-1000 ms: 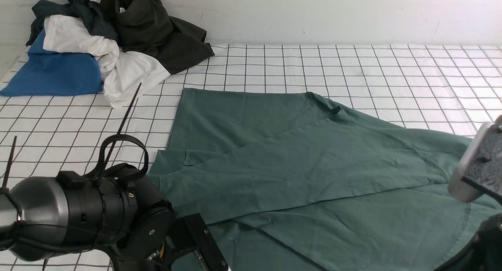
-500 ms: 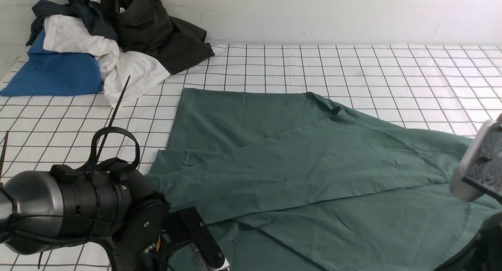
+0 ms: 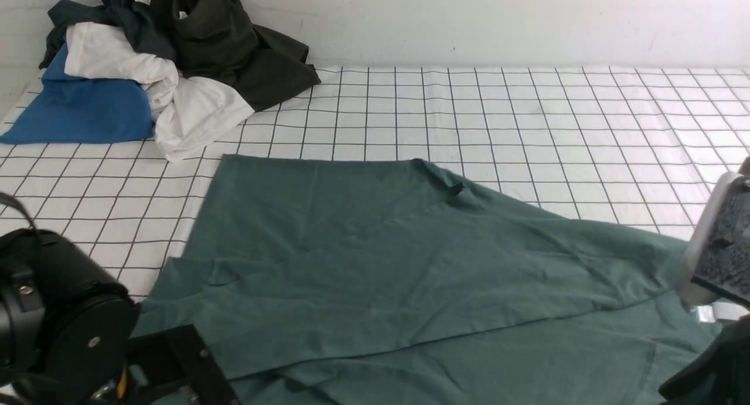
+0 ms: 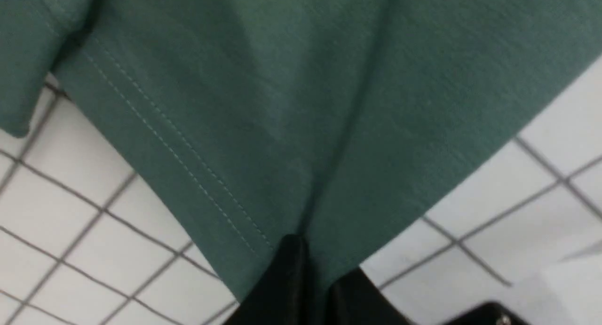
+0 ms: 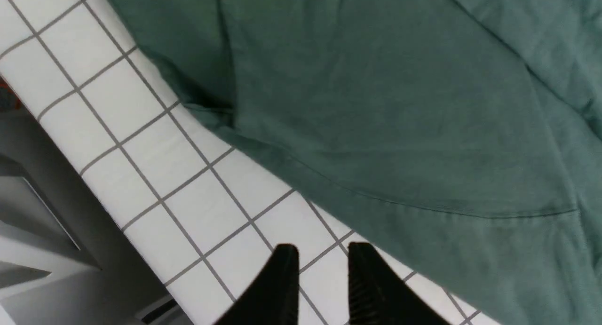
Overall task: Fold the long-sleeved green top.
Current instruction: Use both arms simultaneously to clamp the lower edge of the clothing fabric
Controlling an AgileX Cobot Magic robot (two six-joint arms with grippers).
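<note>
green long-sleeved top [image 3: 381, 276] lies spread on the checked sheet [image 3: 527, 112], from the middle to the near side, reaching the near left and near right. layers lie over one another, and a long diagonal edge crosses the near part. a small dark tab [image 3: 456, 189] shows at its far edge.

left gripper [image 4: 320, 264]: fingers together, clamped on the top's hemmed edge at the near left. a double stitch line runs just beside the pinch, and the cloth creases into it.

right gripper [image 5: 320, 273]: fingers apart, nothing between them. it is over bare sheet just beside the top's edge, near the table's near edge.

far left corner: heap of clothes [image 3: 164, 59] in blue, white and dark, apart from the top.
</note>
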